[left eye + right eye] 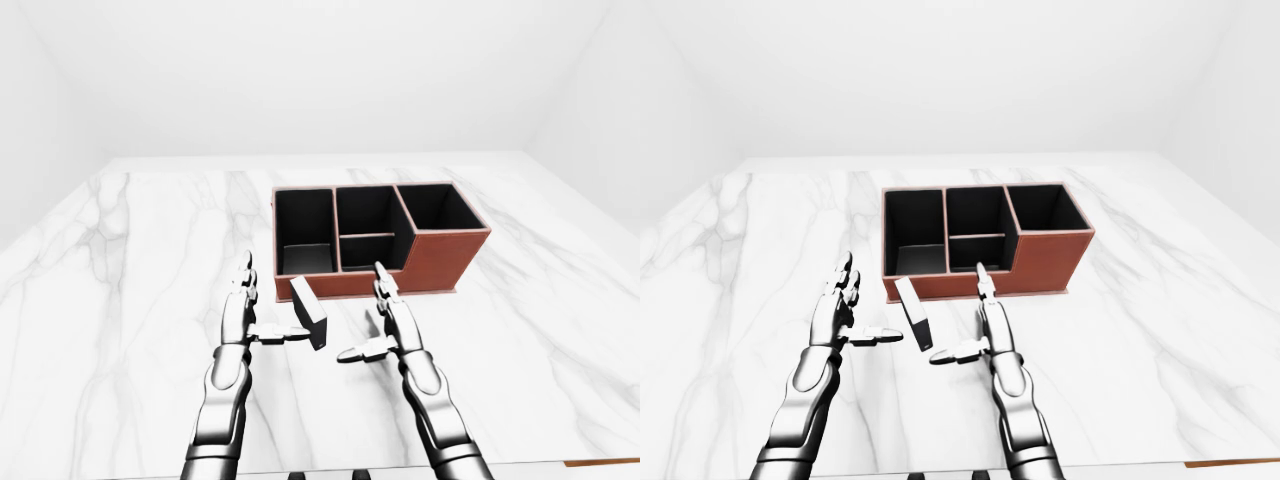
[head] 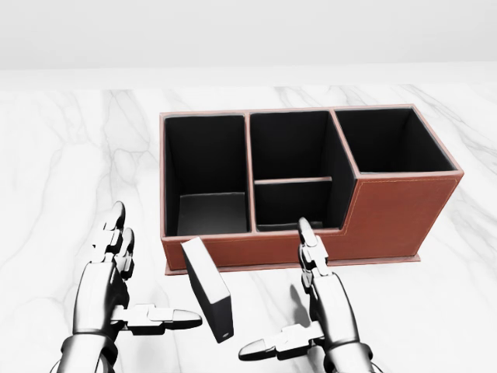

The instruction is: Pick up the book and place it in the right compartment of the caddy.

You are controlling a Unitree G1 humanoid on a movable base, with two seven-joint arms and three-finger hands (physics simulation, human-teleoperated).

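Just below the caddy (image 2: 404, 214) on the table (image 2: 62, 155), the upright book (image 2: 208, 289) is being flanked by the spread left hand (image 2: 109, 289) and spread right hand (image 2: 324, 307), the right one moving in to grasp it.

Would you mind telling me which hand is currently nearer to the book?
Left, narrowly. The left hand is just left of the book, thumb nearly touching it. The right hand stands slightly farther off to its right. Both are open.
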